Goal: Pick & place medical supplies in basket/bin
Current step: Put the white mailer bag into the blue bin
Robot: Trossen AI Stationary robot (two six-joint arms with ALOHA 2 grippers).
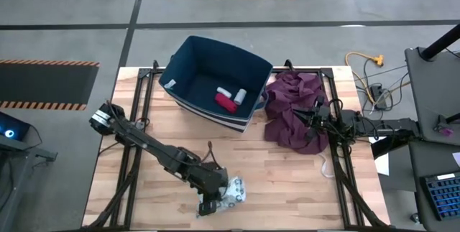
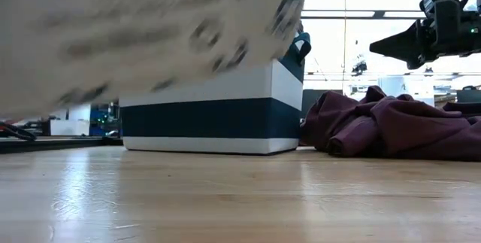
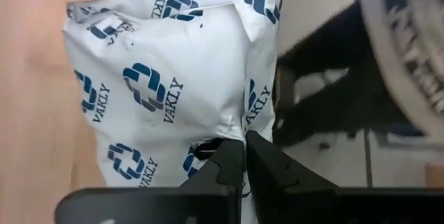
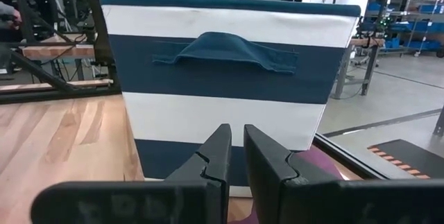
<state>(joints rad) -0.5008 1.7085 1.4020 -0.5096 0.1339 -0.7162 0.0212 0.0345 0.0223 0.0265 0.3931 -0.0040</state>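
The high view alone shows the inside of the bin (image 1: 208,67): a red roll (image 1: 226,103) lies on its floor with a white roll (image 1: 240,96) just beside it and a short white stick (image 1: 226,91) next to them. From the low view and the right wrist view the bin shows only its outer walls, banded navy and white, and the right wrist view adds a navy fabric handle (image 4: 226,48) on the wall facing it. The bin stands at the far side of the wooden worktop (image 1: 287,182), with the maroon cloth (image 1: 291,110) heaped just beside it on the right.

The patterned packet (image 3: 166,92) is at the near edge of the worktop, well apart from the bin. In the high view it is a small pale shape partly under the left gripper (image 1: 215,197). The left wrist view shows it clearly: white, crinkled, printed with blue logos and lettering. The low view catches it only as a large blurred pale sheet with dark marks, filling the upper left of that picture.

The left gripper (image 3: 245,158) has its fingers pressed nearly together, pinching an edge of the packet between the tips.

The right gripper (image 1: 314,121) hangs over the maroon cloth, beside the bin. In its own wrist view the fingers (image 4: 216,161) stand almost together with a thin gap between them, nothing in it, and they point at the bin's striped wall.
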